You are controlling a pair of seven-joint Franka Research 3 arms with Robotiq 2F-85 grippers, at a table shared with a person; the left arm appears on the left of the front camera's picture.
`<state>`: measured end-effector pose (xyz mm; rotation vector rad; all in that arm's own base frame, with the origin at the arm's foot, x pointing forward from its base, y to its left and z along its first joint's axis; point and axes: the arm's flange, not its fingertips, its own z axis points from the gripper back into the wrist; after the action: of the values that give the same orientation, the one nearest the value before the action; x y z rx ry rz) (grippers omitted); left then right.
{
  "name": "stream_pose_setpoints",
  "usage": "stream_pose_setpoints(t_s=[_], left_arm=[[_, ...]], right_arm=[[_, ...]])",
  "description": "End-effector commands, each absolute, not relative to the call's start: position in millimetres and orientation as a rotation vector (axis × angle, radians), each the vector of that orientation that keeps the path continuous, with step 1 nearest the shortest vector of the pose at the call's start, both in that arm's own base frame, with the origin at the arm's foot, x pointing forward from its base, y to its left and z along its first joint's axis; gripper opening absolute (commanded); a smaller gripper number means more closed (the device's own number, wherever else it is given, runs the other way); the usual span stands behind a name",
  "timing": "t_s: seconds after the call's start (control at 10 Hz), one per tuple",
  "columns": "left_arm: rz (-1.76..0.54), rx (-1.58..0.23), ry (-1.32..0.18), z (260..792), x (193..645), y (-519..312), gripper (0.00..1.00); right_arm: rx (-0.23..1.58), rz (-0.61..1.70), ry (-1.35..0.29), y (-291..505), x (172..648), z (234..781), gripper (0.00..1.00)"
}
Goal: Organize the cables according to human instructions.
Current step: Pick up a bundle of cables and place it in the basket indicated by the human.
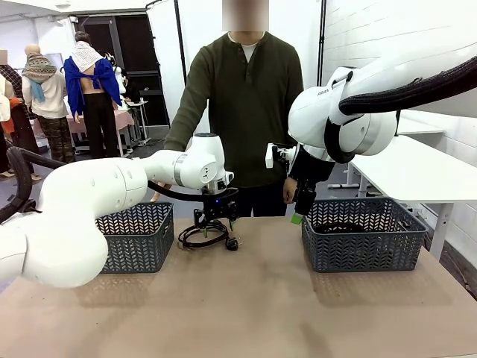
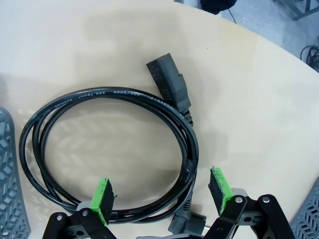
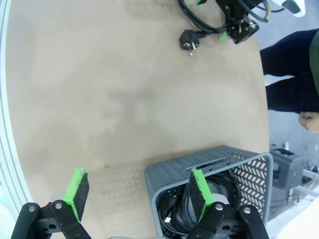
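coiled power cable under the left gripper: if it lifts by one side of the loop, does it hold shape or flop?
Probably sags: the cable lies in a few loose loops with no tie that I can see, so they may slide apart. The molded plug looks bulky and would likely dangle. The left gripper is open astride the strands, so a pinch may catch only some.

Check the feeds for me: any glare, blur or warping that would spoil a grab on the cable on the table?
Left wrist view: sharp, the print on the coiled cable is readable, with soft shadows inside the loop. Right wrist view: wide-angle bend curves the table edge, and the gray basket looks skewed. Front view: even light with no glare, and the near left arm is slightly soft.
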<state>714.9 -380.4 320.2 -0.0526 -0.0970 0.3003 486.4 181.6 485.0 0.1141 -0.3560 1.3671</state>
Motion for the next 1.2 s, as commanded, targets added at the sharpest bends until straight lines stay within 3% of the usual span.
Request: stream_pose_setpoints(t_s=[0.0, 1.1], left_arm=[[0.313, -0.014, -0.113, 326.0, 752.2, -401.8, 1.0], [0.325, 0.024, -0.1, 310.2, 765.7, -412.0, 1.0]], right_arm=[[0.104, 1.362, -0.353, 181.8, 486.5, 484.9, 1.0], [0.104, 1.362, -0.353, 181.8, 486.5, 484.9, 1.0]])
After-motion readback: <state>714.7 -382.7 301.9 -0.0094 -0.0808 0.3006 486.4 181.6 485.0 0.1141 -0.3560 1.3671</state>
